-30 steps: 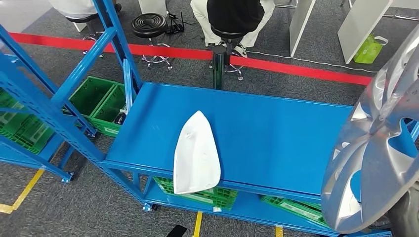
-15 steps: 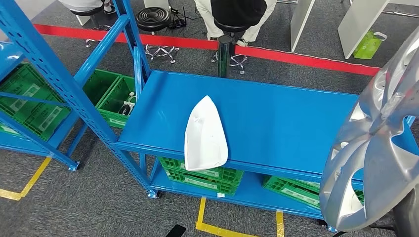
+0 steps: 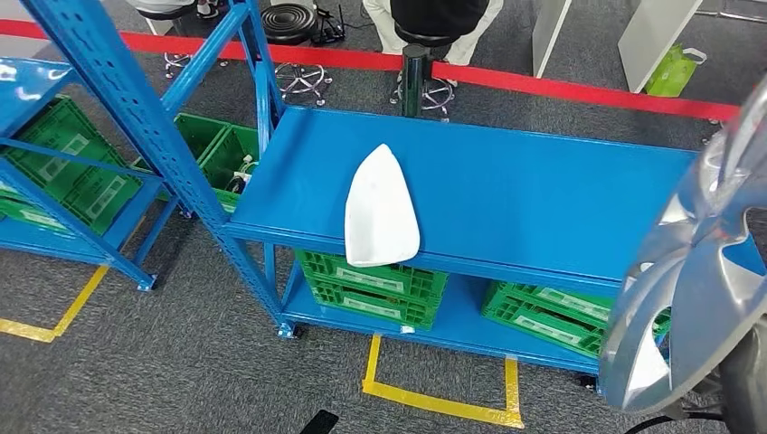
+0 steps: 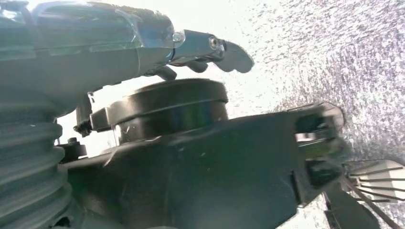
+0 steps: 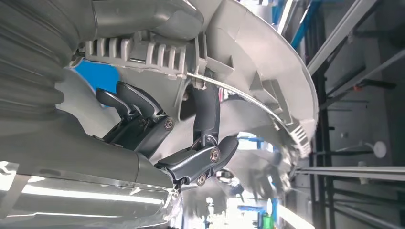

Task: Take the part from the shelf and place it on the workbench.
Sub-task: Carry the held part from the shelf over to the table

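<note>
A large silver wheel cover fills the right edge of the head view, held up in front of the blue shelf. In the right wrist view my right hand grips this wheel cover, its dark fingers hooked over the ribbed inner rim. A white pointed shell part lies on the shelf top, its wide end overhanging the near edge. My left hand hangs over the carpet with its fingers stretched out and nothing in them.
Another blue shelf rack with green crates stands to the left. More green crates sit on the nearer shelf's lower level. Yellow floor tape runs in front. Beyond a red barrier belt a person sits on a stool.
The camera has moved: the whole scene has slid up and right, showing more of the rack and the floor. The wheel cover stays in my right hand.
</note>
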`<state>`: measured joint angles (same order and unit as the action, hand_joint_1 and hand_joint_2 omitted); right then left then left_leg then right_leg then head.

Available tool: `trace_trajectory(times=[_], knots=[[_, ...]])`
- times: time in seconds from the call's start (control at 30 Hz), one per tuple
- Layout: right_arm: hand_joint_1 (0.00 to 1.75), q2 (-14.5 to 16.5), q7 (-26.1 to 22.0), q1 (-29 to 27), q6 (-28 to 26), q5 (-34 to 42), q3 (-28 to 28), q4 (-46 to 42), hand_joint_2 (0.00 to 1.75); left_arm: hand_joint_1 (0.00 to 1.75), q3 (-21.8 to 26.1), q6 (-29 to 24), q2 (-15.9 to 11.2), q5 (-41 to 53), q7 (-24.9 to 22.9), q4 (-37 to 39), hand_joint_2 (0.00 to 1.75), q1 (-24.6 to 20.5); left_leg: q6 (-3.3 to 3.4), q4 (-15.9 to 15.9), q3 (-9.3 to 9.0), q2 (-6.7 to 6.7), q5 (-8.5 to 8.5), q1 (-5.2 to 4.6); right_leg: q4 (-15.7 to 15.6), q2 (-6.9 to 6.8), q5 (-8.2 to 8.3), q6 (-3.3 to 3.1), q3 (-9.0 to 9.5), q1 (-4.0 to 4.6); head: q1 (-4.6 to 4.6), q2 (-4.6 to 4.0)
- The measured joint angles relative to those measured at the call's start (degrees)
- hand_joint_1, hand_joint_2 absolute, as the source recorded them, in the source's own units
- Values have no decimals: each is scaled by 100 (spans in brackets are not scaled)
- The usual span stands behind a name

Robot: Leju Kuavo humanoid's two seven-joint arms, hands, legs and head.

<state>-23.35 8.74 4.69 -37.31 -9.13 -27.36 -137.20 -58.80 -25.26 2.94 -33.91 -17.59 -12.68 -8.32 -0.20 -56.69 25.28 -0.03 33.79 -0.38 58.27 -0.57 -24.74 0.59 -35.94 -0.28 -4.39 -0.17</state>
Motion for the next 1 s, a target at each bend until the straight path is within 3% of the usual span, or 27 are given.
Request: trace_trajectory(times=[0.07, 0.1, 0.17, 0.23, 0.27, 0.3, 0.33, 0.4, 0.47, 0.5, 0.57, 0.6, 0.63, 0.73, 0.77, 0.8, 0.83, 0.9, 0.97, 1.0], knots=[[175, -1, 14, 19, 0, 5, -1, 3, 175, 0, 0, -1, -6, 1, -3, 0, 175, 3, 87, 68, 65, -1, -54, 1, -1, -1, 50, 66, -38, -14, 2, 0], [175, -3, 20, 21, 0, 9, -1, 6, 175, 0, 0, -1, -7, 1, -12, 0, 175, 5, 141, 77, 120, 2, -119, 7, 58, 4, -55, 98, -74, -19, 8, -1], [175, -14, 28, 23, 0, 11, -2, 17, 175, 0, 0, -1, -7, 6, -29, 0, 175, 4, 218, 90, 258, 9, -267, 21, 485, 14, -584, 154, -186, -28, 23, -1], [175, -27, 34, 38, 0, 11, -3, 36, 175, 0, 0, 1, -7, 14, -35, 0, 175, 6, 246, 81, 438, 10, -413, 5, 1199, 17, -1095, 186, -275, -30, 37, 0], [175, -29, 35, 46, 0, 10, -4, 47, 175, 0, -1, 1, -7, 19, -35, 0, 175, 8, 249, 73, 533, 14, -483, -6, 1459, 17, -1155, 189, -263, -29, 40, 0], [175, -31, 35, 55, 0, 9, -4, 60, 175, 0, -1, 1, -6, 21, -35, 0, 175, 9, 249, 61, 624, 19, -547, -17, 1563, 18, -1074, 181, -188, -27, 42, 0], [175, -32, 35, 63, 0, 8, -5, 71, 175, 0, -1, 0, -5, 22, -35, 0, 175, 10, 244, 48, 709, 24, -605, -27, 1462, 20, -901, 163, -25, -24, 42, 0], [175, -32, 37, 86, 0, 7, -5, 83, 175, 0, -1, -2, 1, 26, -36, -1, 175, 10, 223, 18, 841, 34, -705, -47, 760, 44, -634, 97, 539, -7, 42, 0], [175, -32, 41, 118, 0, 2, -4, 81, 175, 0, -1, -5, 15, 33, -36, -3, 175, 7, 180, -4, 919, 53, -803, -64, -78, 77, -670, 24, 1090, 19, 42, 0], [175, -32, 43, 132, 0, -1, -4, 81, 175, 0, 0, -7, 22, 36, -36, -4, 175, 6, 152, -8, 950, 66, -855, -65, -321, 87, -726, -4, 1225, 34, 42, 0], [175, -31, 45, 142, 0, -5, -5, 86, 175, 0, -1, -8, 26, 38, -35, -3, 175, 10, 92, -23, 1025, 83, -928, -64, -454, 70, -707, -50, 1200, 32, 41, 0], [175, -29, 48, 141, 0, -5, -6, 92, 175, 0, -2, -8, 25, 38, -35, -3, 175, 12, 60, -73, 1079, 73, -858, -61, -471, 57, -660, -82, 1142, 20, 38, 0], [175, -28, 50, 139, 0, -6, -7, 100, 175, 0, -2, -8, 22, 38, -35, -2, 175, 15, 27, -213, 1153, 51, -672, -55, -487, 42, -598, -116, 1068, 6, 35, 0], [175, -24, 56, 134, 0, -9, -8, 125, 175, 0, -2, -8, 16, 38, -35, -2, 175, 14, -63, -1182, 1420, -4, 160, -1, -437, 21, -403, -163, 777, -1, 27, 0], [175, -23, 57, 133, 0, -9, -8, 129, 175, 0, -2, -8, 15, 38, -35, -2, 175, 14, -87, -1494, 1455, -7, 246, 13, -397, 13, -346, -159, 665, 1, 26, 0], [175, -22, 57, 132, 0, -10, -8, 132, 175, 0, -2, -8, 14, 38, -35, -2, 175, 14, -103, -1672, 1425, -7, 186, 23, -346, 5, -297, -153, 549, 2, 26, 0], [175, -22, 57, 132, 0, -11, -8, 134, 175, 0, -2, -8, 13, 38, -36, -2, 175, 14, -110, -1669, 1306, -5, 23, 32, -286, -2, -255, -142, 430, 2, 26, 0], [175, -21, 57, 129, 0, -12, -6, 140, 175, 0, -2, -8, 9, 42, -37, -2, 175, 10, -90, -1154, 809, 1, -243, 41, -160, -7, -185, -112, 223, -1, 26, 0], [175, -21, 57, 127, 0, -14, -5, 142, 175, 0, -2, -8, 7, 52, -37, -2, 175, -1, -35, -357, 236, 8, -136, 32, -58, -8, -123, -63, 94, 13, 25, -1], [175, -22, 57, 126, 0, -15, -5, 142, 175, 0, -2, -8, 7, 57, -37, -2, 175, -5, 0, -101, 85, 8, -42, 24, -35, -11, -83, -34, 62, 19, 26, -1]])
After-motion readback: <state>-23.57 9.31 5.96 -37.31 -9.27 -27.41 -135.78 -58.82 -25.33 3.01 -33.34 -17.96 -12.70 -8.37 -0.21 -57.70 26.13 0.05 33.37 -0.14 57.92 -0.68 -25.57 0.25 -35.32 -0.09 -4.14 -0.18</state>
